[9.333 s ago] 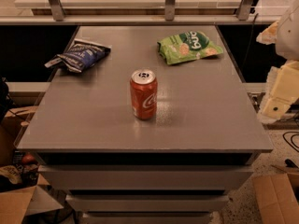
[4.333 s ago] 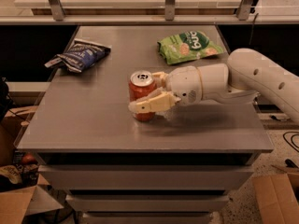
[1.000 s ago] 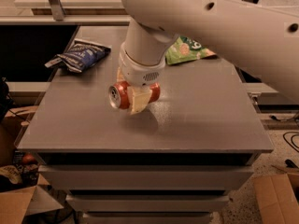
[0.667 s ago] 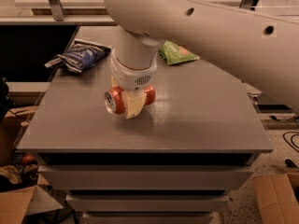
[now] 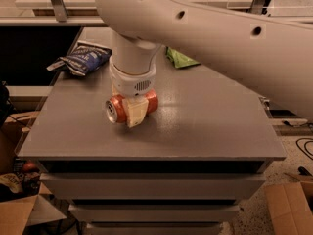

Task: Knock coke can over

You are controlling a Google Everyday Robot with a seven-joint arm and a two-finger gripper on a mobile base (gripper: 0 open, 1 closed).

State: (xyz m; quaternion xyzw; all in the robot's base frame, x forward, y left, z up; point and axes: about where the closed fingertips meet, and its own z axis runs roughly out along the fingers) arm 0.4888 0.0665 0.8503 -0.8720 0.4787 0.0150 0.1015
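The red-orange coke can [image 5: 117, 109] lies on its side on the grey table [image 5: 205, 126], its silver top facing the front left. My gripper [image 5: 133, 107] comes straight down from the big white arm and is opening around the coke can, one cream finger [image 5: 135, 113] across its near side. The can rests on the table at centre left.
A dark blue chip bag [image 5: 83, 59] lies at the back left of the table. A green chip bag [image 5: 181, 58] at the back is mostly hidden behind the arm. The white arm fills the upper right. Cardboard boxes [image 5: 288, 204] stand on the floor.
The can stood upright at first; the gripper closed on it and tipped it on its side. Over the last second gripper and can shifted slightly left and toward the front.
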